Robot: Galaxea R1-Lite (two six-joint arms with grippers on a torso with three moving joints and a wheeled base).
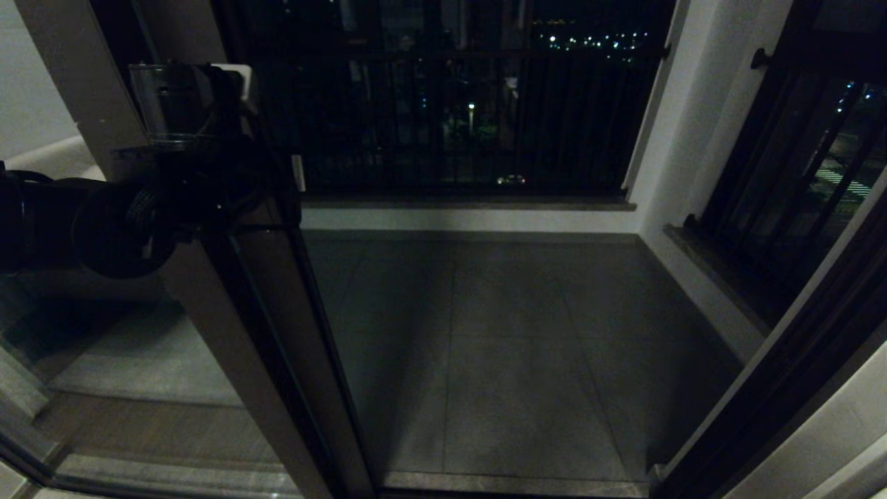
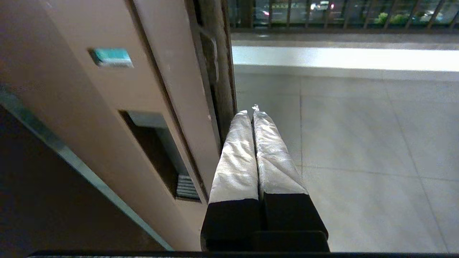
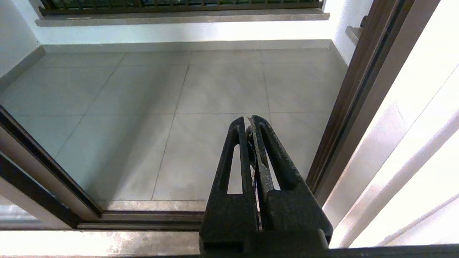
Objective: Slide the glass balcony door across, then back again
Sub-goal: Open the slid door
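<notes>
The glass balcony door (image 1: 277,333) stands at the left of the doorway, its brown stile (image 2: 107,107) close beside my left arm (image 1: 125,229). A dark recessed handle slot (image 2: 154,150) sits in the stile's face. My left gripper (image 2: 250,111) is shut with nothing between its white-wrapped fingers (image 2: 233,161). It lies along the stile's dark leading edge (image 2: 220,89), on the doorway side; I cannot tell whether it touches. My right gripper (image 3: 249,120) is shut and empty, well above the floor, and does not show in the head view.
The doorway opens onto a grey tiled balcony floor (image 1: 499,333). Black barred railings (image 1: 457,118) close the far side and the right side (image 1: 797,173). A brown frame post (image 1: 783,367) bounds the doorway on the right. The floor track (image 1: 513,483) runs along the threshold.
</notes>
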